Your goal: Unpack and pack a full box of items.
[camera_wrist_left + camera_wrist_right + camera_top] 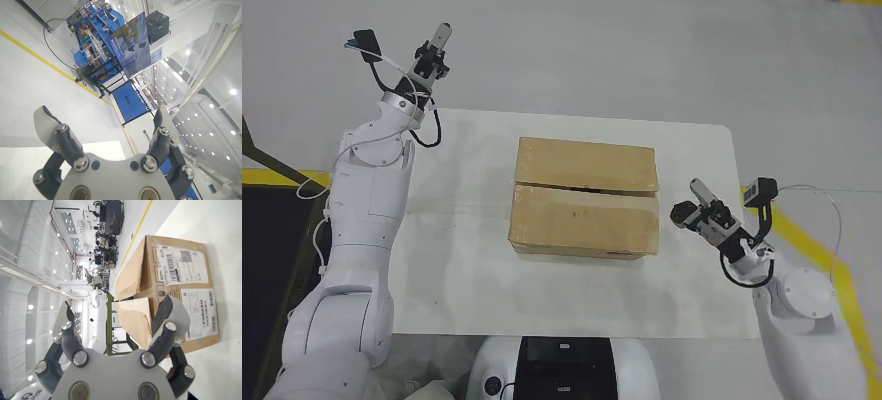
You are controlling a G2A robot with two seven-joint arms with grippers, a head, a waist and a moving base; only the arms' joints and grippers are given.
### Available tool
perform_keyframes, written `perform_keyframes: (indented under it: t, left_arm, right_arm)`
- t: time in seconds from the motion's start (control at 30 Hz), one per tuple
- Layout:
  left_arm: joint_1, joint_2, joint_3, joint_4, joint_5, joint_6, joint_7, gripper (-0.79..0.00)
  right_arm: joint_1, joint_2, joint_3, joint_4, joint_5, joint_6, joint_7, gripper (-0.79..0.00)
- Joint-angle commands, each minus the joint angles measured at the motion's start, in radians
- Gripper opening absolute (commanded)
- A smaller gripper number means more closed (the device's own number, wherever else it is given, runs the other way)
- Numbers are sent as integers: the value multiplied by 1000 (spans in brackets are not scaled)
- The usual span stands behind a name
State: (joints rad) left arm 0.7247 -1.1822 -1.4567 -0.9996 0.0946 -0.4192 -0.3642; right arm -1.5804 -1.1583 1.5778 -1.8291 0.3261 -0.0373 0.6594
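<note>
Hovering spread, empty: left gripper [440, 35] past table [462, 280] corner, right gripper [687, 200] beside box [585, 198].

You have a white table [462, 270] in front of you, and directly on it, near the middle, sits one brown cardboard box [585, 198], its top flaps folded down.

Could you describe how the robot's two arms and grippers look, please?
The left arm and right arm have smooth white rounded shells. Black cables loop at each wrist. The left gripper and right gripper each have a silver plate, bolted black links, and light grey fingers with black ribbed pads.
</note>
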Motion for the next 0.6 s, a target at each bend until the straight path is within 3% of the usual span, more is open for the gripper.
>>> perform_keyframes:
  t: [0.0,0.57]
  left_arm:
    - [0,0,0,0,0,0,0,0]
    - [0,0,0,0,0,0,0,0]
  right_arm:
    - [5,-1,-12,10,4,-12,4,0]
    - [31,-3,-81,46,14,-67,14,0]
